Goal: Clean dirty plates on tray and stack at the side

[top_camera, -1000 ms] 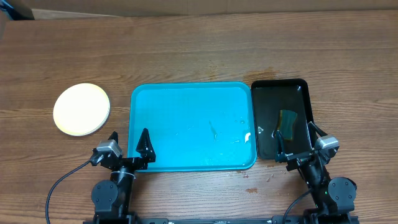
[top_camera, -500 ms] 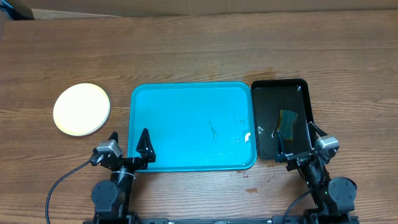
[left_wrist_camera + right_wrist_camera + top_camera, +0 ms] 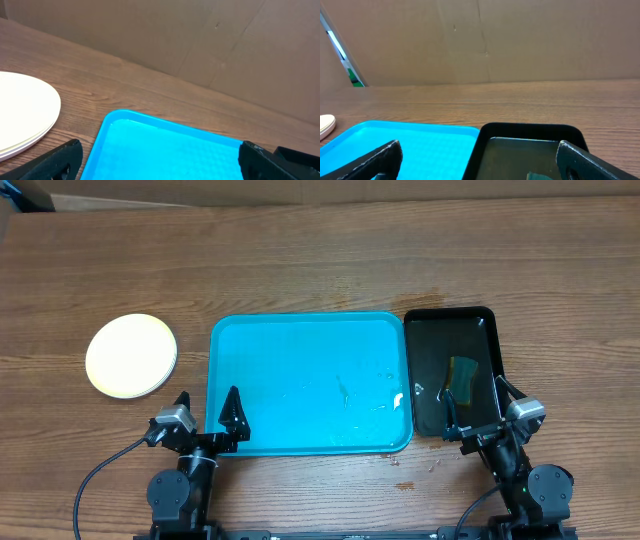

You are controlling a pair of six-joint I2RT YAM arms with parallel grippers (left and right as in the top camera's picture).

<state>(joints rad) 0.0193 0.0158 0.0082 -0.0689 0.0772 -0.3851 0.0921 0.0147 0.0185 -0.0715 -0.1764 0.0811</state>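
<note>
- Nothing has shifted over the last second: both arms sit parked at the near edge of the desk (image 3: 320,260).
- The left gripper (image 3: 207,402) and right gripper (image 3: 475,402) are spread wide and hold nothing.
- The plates (image 3: 131,356) lie stacked on the desk, left of the tray (image 3: 300,350) and clear of it.
- The tray carries only faint wet-looking marks.
- The sponge (image 3: 462,375) rests in the black tray (image 3: 425,340).
- With no plates left on the tray, the task looks finished.

Bright, even light; soft shadows.
</note>
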